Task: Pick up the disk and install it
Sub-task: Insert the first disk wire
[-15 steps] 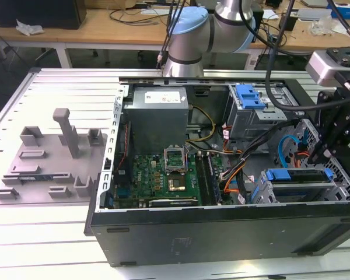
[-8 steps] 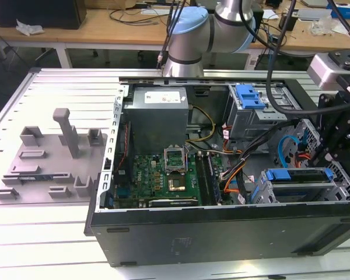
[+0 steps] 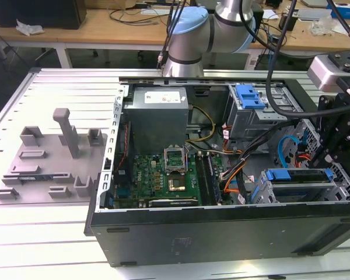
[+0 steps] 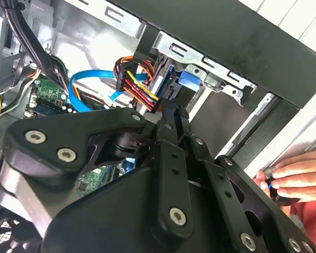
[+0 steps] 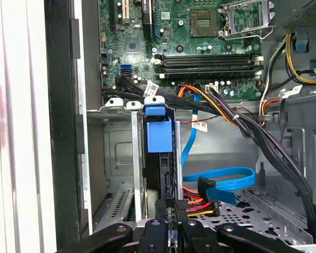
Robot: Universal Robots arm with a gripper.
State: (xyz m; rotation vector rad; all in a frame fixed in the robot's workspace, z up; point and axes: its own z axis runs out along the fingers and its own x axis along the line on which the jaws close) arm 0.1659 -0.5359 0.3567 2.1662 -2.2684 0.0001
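Far on the exterior view's left: tray [image 3: 46,175] of grey fixtures with a tall post [image 3: 67,131], well apart from the work. Next along: case [image 3: 221,230] laid on its side with the panel off, presumably to open the bays to the arm from above. Board [image 3: 163,175] exposed mid-case, untouched. Toward the exterior view's right: cage [image 3: 341,186] against the case's front wall, disk [image 3: 291,175] already sitting in one of its slots, so judged well into installation rather than in transit. In the first wrist view: same disk [image 5: 158,137] seen on edge, blue frame end toward the board, opposite edge reaching back to gripper [image 5: 171,213]. Jaws drawn close, one on each side of that rear edge, apparently clamped on it. Narrow-edge hold probably chosen to keep the disk in line with the cage rails. Orange-red cables [image 5: 200,203] just beside the fingertips, crowding that end; snag risk judged real. In the second wrist view: a hand [image 4: 297,174] at the case's outer edge, resting on a small dark object with a blue button; purpose unclear.
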